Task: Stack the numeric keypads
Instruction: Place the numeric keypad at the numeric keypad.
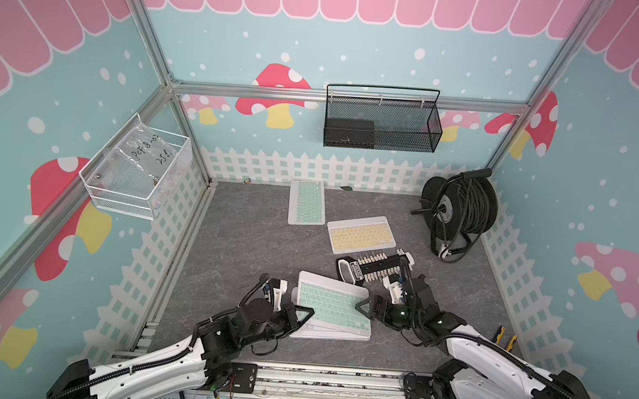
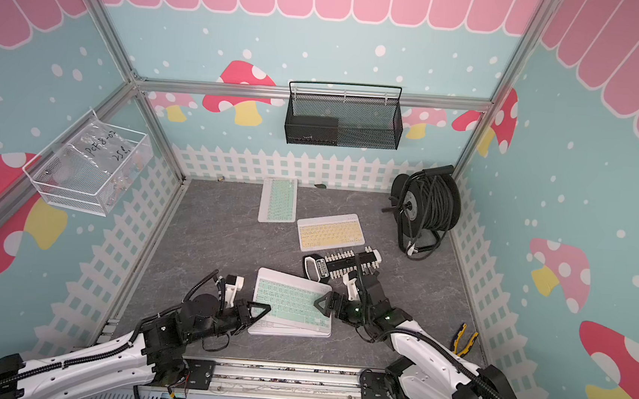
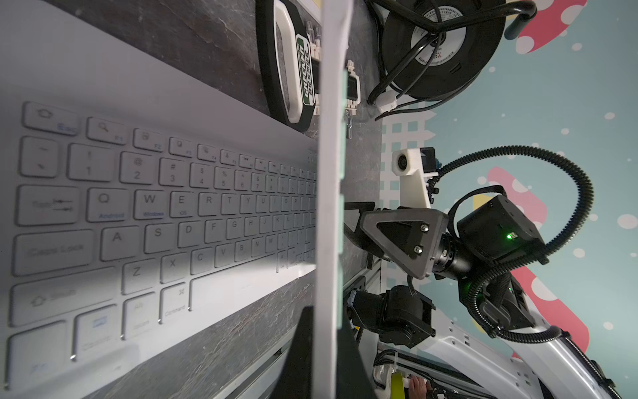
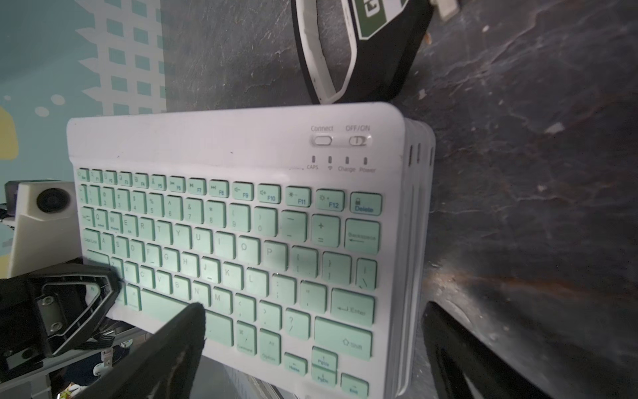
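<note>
A mint-keyed keypad (image 1: pixel 331 304) (image 2: pixel 290 303) (image 4: pixel 241 241) lies askew on top of a pile of keypads at the front centre. My left gripper (image 1: pixel 306 316) (image 2: pixel 262 313) (image 3: pixel 326 345) is shut on its left edge, seen edge-on (image 3: pixel 331 172) in the left wrist view. Under it lies a white-keyed keypad (image 3: pixel 155 224) (image 1: pixel 311 329). My right gripper (image 1: pixel 364 307) (image 2: pixel 321 304) (image 4: pixel 314 328) is open at the pile's right end, one finger over the keys and the other beside the edge. A second mint keypad (image 1: pixel 307 202) (image 2: pixel 278 200) and a yellow keypad (image 1: pixel 361 234) (image 2: pixel 331 231) lie flat farther back.
A black holder with white pegs (image 1: pixel 379 265) lies just behind the pile, touching near its back right corner. A cable reel (image 1: pixel 459 211) stands at the back right. Pliers (image 1: pixel 505 340) lie by the right wall. A black mesh basket (image 1: pixel 382 123) and a white basket (image 1: pixel 137 170) hang on the walls.
</note>
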### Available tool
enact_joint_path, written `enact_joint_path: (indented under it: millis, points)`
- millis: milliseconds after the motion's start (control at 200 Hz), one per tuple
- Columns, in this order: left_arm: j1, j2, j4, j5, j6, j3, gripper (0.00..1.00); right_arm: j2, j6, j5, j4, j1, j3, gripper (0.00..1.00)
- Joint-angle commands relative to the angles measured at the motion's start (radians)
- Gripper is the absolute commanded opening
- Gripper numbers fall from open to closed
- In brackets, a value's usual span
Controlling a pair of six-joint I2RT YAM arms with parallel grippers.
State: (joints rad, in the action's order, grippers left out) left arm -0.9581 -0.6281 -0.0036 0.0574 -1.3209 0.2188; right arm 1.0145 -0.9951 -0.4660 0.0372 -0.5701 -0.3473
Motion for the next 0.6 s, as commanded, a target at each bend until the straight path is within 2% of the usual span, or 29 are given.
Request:
enact_joint_path:
  millis: [0, 175, 375, 590]
  points:
    - [-0.004, 0.002, 0.009, 0.011, -0.004, -0.002, 0.0, 0.029, -0.025, 0.034, -0.037, -0.034, -0.027, 1.0]
    - [-0.005, 0.062, -0.07, -0.008, 0.004, -0.01, 0.0, 0.064, -0.038, 0.085, -0.034, -0.083, -0.054, 1.0]
    - [-0.005, 0.101, -0.124, -0.026, -0.006, -0.022, 0.23, 0.041, -0.031, 0.148, 0.022, -0.084, -0.072, 1.0]
    - [-0.005, 0.087, -0.168, -0.012, 0.003, -0.01, 0.55, 0.04, -0.031, 0.152, 0.043, -0.083, -0.069, 1.0]
